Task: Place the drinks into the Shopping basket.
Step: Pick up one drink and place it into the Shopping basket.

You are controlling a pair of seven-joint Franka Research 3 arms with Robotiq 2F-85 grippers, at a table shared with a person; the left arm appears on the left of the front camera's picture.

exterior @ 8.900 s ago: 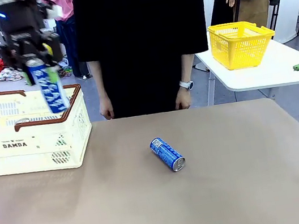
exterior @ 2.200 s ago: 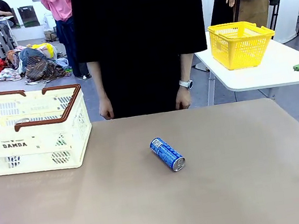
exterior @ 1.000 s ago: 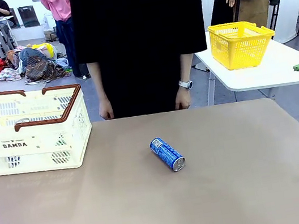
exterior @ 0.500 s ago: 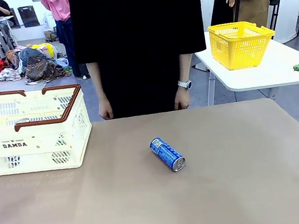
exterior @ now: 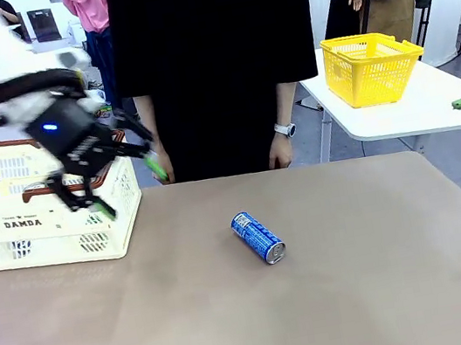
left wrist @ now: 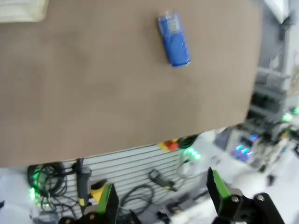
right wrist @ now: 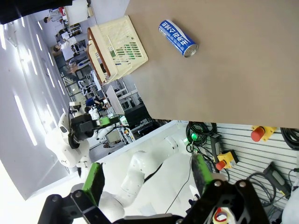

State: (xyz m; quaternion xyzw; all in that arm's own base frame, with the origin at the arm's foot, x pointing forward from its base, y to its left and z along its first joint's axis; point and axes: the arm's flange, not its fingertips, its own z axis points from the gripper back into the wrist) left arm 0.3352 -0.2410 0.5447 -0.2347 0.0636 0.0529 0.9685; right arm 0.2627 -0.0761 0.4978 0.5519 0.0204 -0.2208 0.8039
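A blue drink can with white lettering lies on its side mid-table, its silver top toward me. It also shows in the left wrist view and in the right wrist view. The cream Shopping basket with a brown rim stands at the table's far left, and something blue shows through its slots. My left gripper hangs open and empty by the basket's right end, well left of the can. Its green-padded jaws stand wide apart. My right gripper is open and empty, far from the can.
A person in black stands at the far edge, hands hanging down; one hand is close behind my left gripper's fingertip. A yellow mesh basket sits on a white side table at the right. The brown tabletop around the can is bare.
My left arm has swung in from the left edge to the basket's right end, gripper still open. The can and the basket have not moved.
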